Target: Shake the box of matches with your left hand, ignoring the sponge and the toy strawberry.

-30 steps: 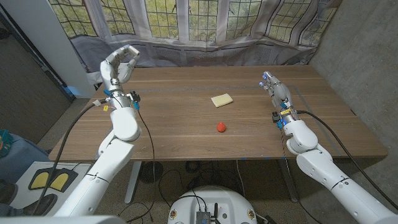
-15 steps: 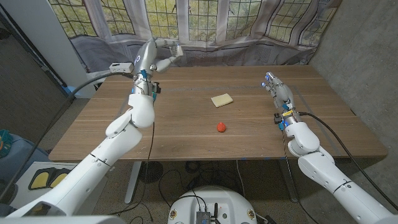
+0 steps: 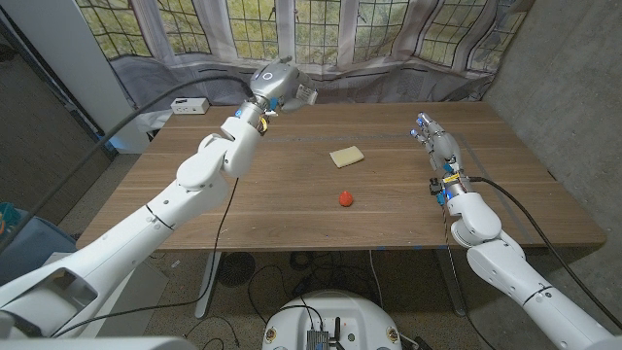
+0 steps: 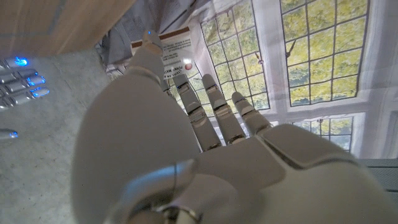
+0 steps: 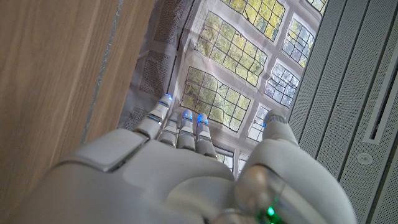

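My left hand (image 3: 274,84) is raised above the table's far edge, left of centre, and grips the box of matches (image 3: 304,94). In the left wrist view the white box with a brown stripe and print (image 4: 173,51) sits between the fingers (image 4: 214,112) and the thumb. The yellow sponge (image 3: 346,156) lies on the wooden table (image 3: 272,209) near the middle. The red toy strawberry (image 3: 345,197) lies just nearer than it. My right hand (image 3: 434,141) stands at the table's right side with straight fingers (image 5: 180,124), holding nothing.
A white device (image 3: 190,105) with a cable sits beyond the table's far left corner. A curtain with a window print (image 3: 321,44) hangs behind the table. A grey wall (image 3: 573,107) stands to the right.
My left arm has swung from the table's far left corner to the right along the back edge, carrying the matchbox. The right hand, sponge and strawberry have stayed put.
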`<control>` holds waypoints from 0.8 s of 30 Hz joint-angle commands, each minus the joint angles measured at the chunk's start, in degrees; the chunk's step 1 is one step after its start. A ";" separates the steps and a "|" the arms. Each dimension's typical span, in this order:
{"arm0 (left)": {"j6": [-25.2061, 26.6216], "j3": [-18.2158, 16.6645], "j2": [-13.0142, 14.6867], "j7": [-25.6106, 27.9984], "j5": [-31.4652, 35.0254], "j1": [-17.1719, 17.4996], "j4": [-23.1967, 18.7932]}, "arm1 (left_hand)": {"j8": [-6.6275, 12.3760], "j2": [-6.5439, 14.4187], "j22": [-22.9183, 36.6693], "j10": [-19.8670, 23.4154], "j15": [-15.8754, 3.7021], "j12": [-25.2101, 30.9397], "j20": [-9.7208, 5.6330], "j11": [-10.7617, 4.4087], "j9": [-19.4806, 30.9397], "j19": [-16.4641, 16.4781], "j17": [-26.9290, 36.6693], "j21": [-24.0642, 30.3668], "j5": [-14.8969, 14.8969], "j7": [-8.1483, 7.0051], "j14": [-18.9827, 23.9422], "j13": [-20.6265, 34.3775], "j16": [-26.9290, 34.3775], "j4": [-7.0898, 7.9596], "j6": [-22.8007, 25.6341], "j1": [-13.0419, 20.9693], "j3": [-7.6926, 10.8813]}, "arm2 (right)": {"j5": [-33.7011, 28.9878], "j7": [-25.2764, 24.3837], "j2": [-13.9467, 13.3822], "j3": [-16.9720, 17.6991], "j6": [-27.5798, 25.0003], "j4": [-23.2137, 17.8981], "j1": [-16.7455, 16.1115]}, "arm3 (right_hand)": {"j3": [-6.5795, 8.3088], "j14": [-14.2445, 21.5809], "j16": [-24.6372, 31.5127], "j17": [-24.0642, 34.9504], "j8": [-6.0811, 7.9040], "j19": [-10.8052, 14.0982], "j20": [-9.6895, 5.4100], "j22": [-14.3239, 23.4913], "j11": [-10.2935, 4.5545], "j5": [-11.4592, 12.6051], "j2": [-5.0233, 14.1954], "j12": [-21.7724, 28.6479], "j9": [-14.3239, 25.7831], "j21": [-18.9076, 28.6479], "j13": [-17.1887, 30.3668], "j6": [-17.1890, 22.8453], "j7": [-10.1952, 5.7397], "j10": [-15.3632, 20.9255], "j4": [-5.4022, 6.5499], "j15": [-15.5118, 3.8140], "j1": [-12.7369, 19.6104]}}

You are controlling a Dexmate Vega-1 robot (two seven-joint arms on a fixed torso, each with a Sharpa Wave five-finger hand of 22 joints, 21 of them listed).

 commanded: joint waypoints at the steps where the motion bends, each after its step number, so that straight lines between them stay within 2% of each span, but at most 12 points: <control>1: 3.68 3.05 2.38 -29.14 1.14 -3.80 -1.29 | 0.36 3.06 0.08 2.28 -6.93 0.38 -0.03 -2.57 0.09 -0.18 0.14 0.09 0.26 0.61 -0.22 0.34 0.27 0.67 0.37 -1.92 0.61 | -0.01 0.01 -0.01 0.02 -0.55 -0.35 -0.10 | -0.06 0.44 0.43 0.23 0.16 0.43 -0.15 0.17 0.05 0.00 -0.03 0.00 0.13 0.11 0.14 0.66 -0.01 0.41 0.28 0.02 -0.36; 5: 3.59 -0.61 2.66 -21.38 -3.56 0.26 -1.79 | 0.51 3.51 0.07 2.41 -6.61 0.46 0.34 -2.58 0.10 0.45 0.18 0.49 0.28 0.82 -0.17 0.41 0.45 0.88 0.66 -2.12 0.66 | -0.01 0.15 0.09 -0.17 -0.61 -0.16 0.08 | -0.06 0.47 0.44 0.23 0.15 0.43 -0.14 0.17 0.08 0.00 -0.02 0.01 0.13 0.11 0.14 0.65 -0.02 0.42 0.28 0.04 -0.35; 8: 3.37 -2.31 3.44 -18.59 -6.27 1.77 -2.34 | 0.63 3.65 0.06 2.71 -6.54 0.64 0.38 -2.61 0.10 0.79 0.18 0.67 0.28 0.91 -0.12 0.52 0.53 0.88 0.91 -2.10 0.70 | -0.10 0.17 0.13 -0.28 -0.64 -0.07 0.14 | -0.05 0.47 0.44 0.23 0.15 0.42 -0.13 0.17 0.05 0.00 -0.01 0.01 0.13 0.11 0.14 0.65 -0.05 0.43 0.28 -0.03 -0.34; 24: 5.72 -1.77 6.27 -18.50 -9.24 1.44 -3.47 | 0.73 3.75 0.04 2.96 -6.33 0.77 0.90 -2.59 0.08 1.01 0.16 0.83 0.26 1.19 0.00 0.60 0.64 0.75 1.11 -2.06 0.70 | -0.11 -0.04 0.29 -0.44 -0.76 -0.10 0.04 | -0.05 0.50 0.44 0.24 0.15 0.44 -0.13 0.17 0.02 0.01 0.01 0.03 0.13 0.11 0.14 0.65 -0.07 0.47 0.28 -0.02 -0.34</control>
